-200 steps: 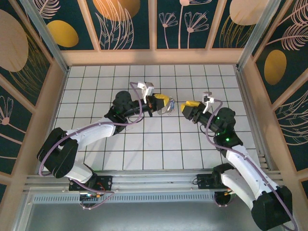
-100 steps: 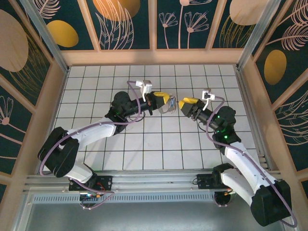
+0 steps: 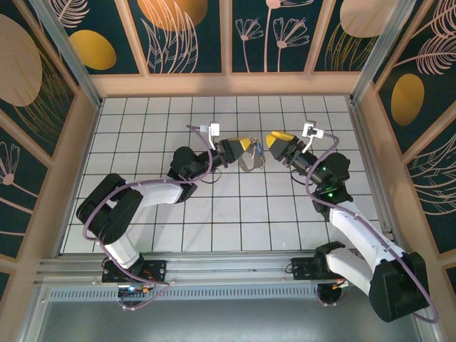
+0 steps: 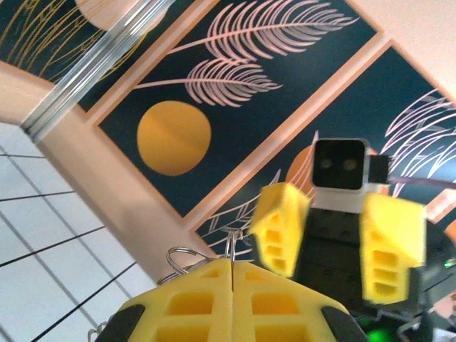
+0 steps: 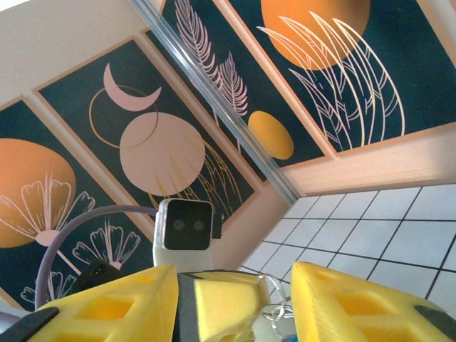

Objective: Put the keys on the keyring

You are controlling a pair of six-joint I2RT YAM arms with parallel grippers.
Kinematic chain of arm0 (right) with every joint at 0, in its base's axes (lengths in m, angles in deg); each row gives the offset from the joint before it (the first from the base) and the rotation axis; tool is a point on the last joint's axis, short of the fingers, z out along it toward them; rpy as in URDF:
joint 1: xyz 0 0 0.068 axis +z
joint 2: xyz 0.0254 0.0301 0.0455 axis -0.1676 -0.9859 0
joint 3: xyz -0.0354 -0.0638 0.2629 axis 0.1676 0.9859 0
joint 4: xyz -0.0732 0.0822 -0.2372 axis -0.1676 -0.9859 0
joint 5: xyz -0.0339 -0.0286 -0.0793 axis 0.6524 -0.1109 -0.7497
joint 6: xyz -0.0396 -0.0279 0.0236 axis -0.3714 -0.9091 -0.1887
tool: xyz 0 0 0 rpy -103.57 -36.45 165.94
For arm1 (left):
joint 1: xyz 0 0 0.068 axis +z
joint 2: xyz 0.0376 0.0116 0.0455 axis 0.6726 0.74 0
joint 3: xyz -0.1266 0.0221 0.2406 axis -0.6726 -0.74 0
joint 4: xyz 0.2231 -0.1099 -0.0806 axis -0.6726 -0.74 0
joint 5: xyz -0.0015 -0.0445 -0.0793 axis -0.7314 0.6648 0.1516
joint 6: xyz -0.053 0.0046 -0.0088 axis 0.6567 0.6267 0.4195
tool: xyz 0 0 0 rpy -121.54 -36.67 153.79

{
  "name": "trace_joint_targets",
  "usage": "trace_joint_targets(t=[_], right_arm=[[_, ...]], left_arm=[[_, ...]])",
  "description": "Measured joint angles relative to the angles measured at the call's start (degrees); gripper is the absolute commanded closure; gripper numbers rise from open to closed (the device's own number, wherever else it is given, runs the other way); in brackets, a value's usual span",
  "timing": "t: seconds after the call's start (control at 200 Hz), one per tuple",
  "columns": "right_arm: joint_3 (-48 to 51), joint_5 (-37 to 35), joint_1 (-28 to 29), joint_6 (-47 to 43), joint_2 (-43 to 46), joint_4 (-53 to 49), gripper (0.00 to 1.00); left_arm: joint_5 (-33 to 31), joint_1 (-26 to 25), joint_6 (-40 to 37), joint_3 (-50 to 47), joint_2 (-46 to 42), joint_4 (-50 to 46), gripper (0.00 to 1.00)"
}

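My left gripper (image 3: 246, 145) is lifted over the middle of the tiled floor and is shut on the keyring (image 3: 251, 162), whose pale wire loops hang below the yellow fingers. In the left wrist view the thin loops of the keyring (image 4: 229, 248) stick out from the closed pads of the left gripper (image 4: 232, 265). My right gripper (image 3: 277, 141) faces it from the right, open, its fingers a short gap away from the left gripper's tip. In the right wrist view the right gripper (image 5: 235, 285) frames the keyring (image 5: 278, 311). A sliver of the blue head of the keys (image 5: 285, 338) shows at the bottom edge.
The white tiled floor (image 3: 214, 214) lies below both raised grippers. Wooden walls with dark floral panels (image 3: 192, 35) close in the back and sides. A metal rail (image 3: 214, 267) runs along the near edge by the arm bases.
The right gripper has risen and moved toward the back wall. The right gripper has come no closer to the left gripper's tip, and the left arm's elbow has swung in.
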Motion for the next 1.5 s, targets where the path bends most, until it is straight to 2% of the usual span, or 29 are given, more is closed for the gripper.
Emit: trace_joint_targets(t=[0.265, 0.656, 0.821, 1.031, 1.291, 1.341, 1.427, 1.502], right_arm=[[0.0, 0.1, 0.2, 2.5, -4.5, 3.7, 0.60], [-0.5, 0.4, 3.5, 3.0, -7.7, 5.0, 0.64], [-1.3, 0.3, 3.7, 2.8, -8.9, 5.2, 0.72], [-1.4, -0.4, 3.6, 1.8, -9.2, 5.3, 1.00], [-1.9, -1.1, 3.5, 1.2, -9.2, 4.4, 1.00], [-2.3, -1.2, 3.3, 0.5, -9.2, 3.6, 1.00], [-3.1, -0.7, 3.0, -0.3, -9.2, 1.9, 1.00], [-3.9, 0.9, 3.0, -1.5, -9.2, 0.0, 1.00]], left_arm=[[-0.7, -1.1, 3.7, 0.0, 0.3, 2.6, 1.00], [-0.7, -1.5, 4.1, 0.5, 0.3, 2.6, 1.00], [-0.7, -1.5, 4.1, 0.7, 0.3, 2.6, 1.00], [-0.8, -1.5, 4.1, 1.2, 1.3, 3.0, 1.00], [-1.0, -1.4, 3.8, 2.0, 1.8, 2.7, 1.00], [-1.2, -1.4, 3.0, 2.6, 1.7, 1.5, 0.88], [-1.8, -1.4, 0.8, 3.6, 0.9, -2.7, 0.74], [-2.5, -1.5, -2.6, 4.3, -0.9, -7.9, 0.56]])
